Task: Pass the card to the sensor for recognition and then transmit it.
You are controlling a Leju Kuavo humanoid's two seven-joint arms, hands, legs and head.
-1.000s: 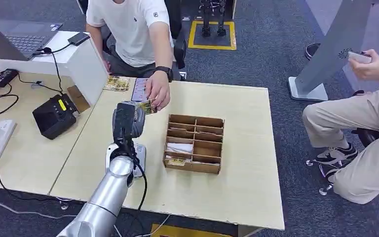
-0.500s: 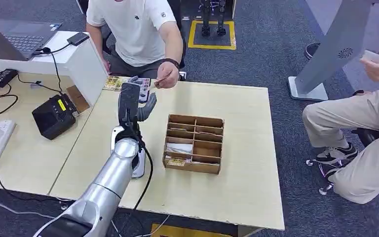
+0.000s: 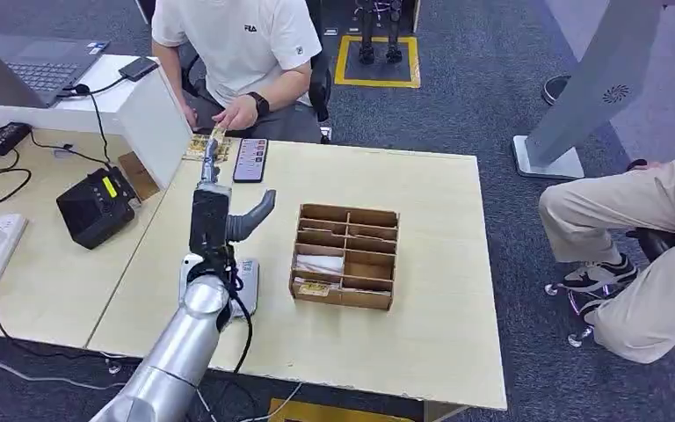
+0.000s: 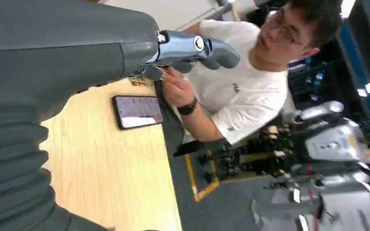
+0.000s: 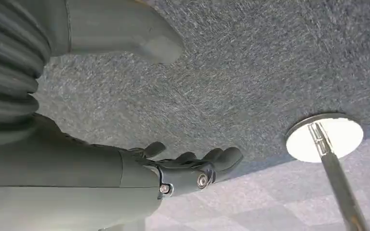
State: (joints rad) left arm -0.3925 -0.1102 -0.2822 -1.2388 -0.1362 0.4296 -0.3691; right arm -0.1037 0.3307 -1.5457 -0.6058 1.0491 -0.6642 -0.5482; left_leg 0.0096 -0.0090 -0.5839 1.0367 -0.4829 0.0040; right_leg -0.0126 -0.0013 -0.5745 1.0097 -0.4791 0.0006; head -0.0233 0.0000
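Note:
My left hand [image 3: 218,214] is raised over the left part of the wooden table [image 3: 422,352], thumb spread to the side and nothing in it. The left wrist view shows its fingers [image 4: 192,47] stretched toward a person in a white shirt [image 4: 241,91]. That person's hand [image 3: 235,114] pinches a card [image 3: 218,134] at the table's far edge, over a small pile of cards [image 3: 204,149]. A white sensor unit [image 3: 247,280] lies on the table beside my left forearm. My right hand [image 5: 188,168] hangs over grey carpet, fingers apart and empty.
A dark phone [image 3: 250,160] lies beyond my left hand. To its right stands a wooden compartment box [image 3: 345,255] with cards in its near-left slots. A black device [image 3: 97,207] and cables sit on the left desk. A second person's legs [image 3: 633,229] are at the right.
One second ago my left hand held the card up and the person's hand took it. The person has since drawn it back to the far edge; my hand is higher and empty.

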